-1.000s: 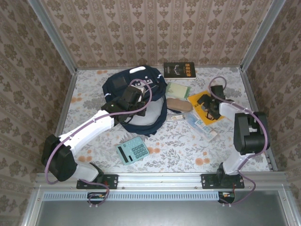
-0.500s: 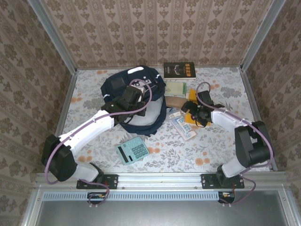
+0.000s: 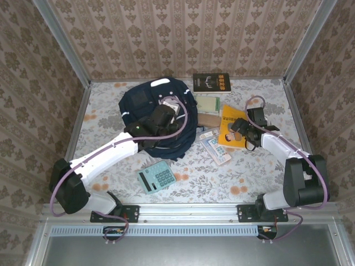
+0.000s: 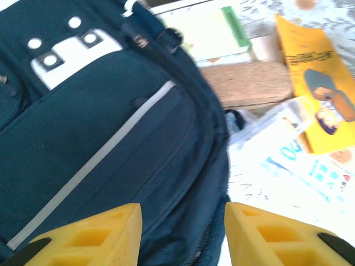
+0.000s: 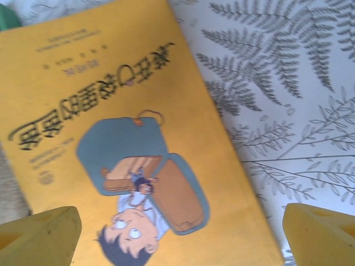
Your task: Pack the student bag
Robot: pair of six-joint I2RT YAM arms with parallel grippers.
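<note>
A: Where is the student bag (image 3: pixel 141 102)?

B: It lies flat on the floral table (image 3: pixel 266 172), left of centre and toward the far side. It is navy, with a white stripe across its front pocket.

A: And the left gripper (image 4: pixel 183 235)?

B: It hangs over the right half of the bag. Its 2 yellow fingers (image 4: pixel 91 235) stand partly apart, with a moderate gap and only bag fabric seen between them. It holds nothing. I cannot tell whether the tips touch the fabric.

A: The right gripper (image 5: pixel 180 238)?

B: It is spread wide above a yellow book (image 5: pixel 111 100) and grips nothing, with 1 finger at each lower corner of the wrist view. The book lies flat on the table, right of the bag. Its cover shows a cartoon boy with a suitcase.

A: What sits between the bag and the book?

B: A brown cork-textured case (image 3: pixel 208 119) sits just beside the bag's right edge. A pale green notepad (image 3: pixel 207 103) lies on the far side of the case. A clear packet with blue print (image 3: pixel 216 149) lies on the near side, just beside the book.

A: Anything else?

B: A dark book (image 3: pixel 211 82) lies at the far edge, beyond the notepad. A light blue calculator (image 3: pixel 156 177) lies on the near side, apart from the bag.
</note>
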